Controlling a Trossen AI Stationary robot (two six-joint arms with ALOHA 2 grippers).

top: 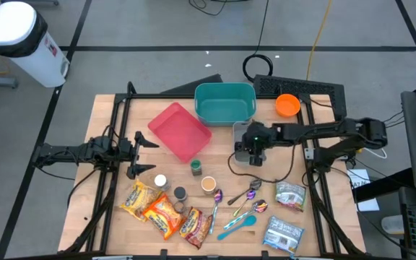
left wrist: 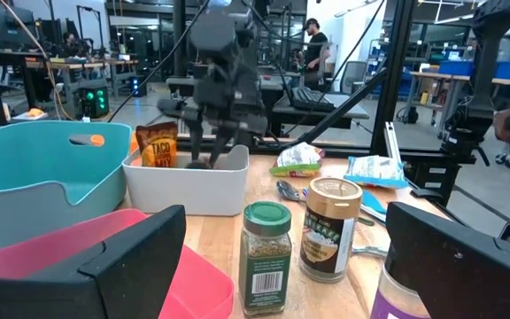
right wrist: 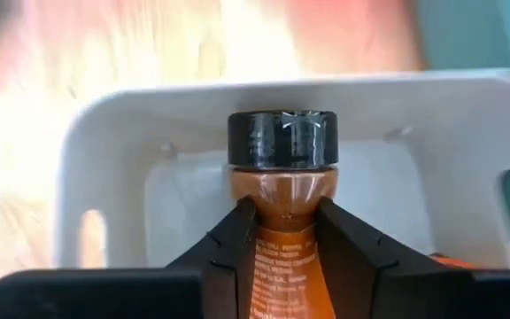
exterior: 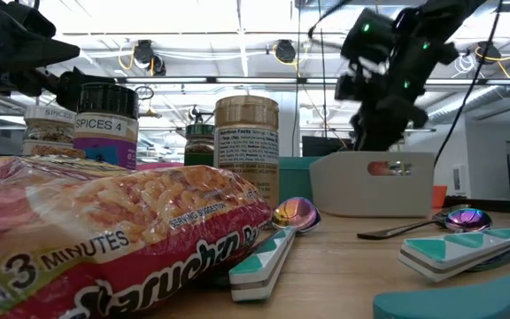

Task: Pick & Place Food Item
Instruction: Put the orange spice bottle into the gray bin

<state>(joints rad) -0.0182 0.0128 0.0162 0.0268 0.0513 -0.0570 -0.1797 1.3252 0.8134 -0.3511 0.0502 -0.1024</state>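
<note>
Right end effector [right wrist: 283, 232]: I am gripping the brown sauce bottle [right wrist: 282, 190] by its neck, fingers clamped either side.
Bottle: hanging over the white bin [right wrist: 131, 133], black cap pointing up.
Progress: pick done; I am judging only lowering and release remain.
Left end effector [top: 137, 153]: waiting spread wide by the pink tray [top: 179, 130].

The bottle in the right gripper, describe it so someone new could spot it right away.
Find the teal bin at the table's far edge; just in front of it sits a white bin. The right gripper holds the bottle over that bin. Unlike the spice jars standing mid-table, it is brown with a narrow neck and black cap.
</note>
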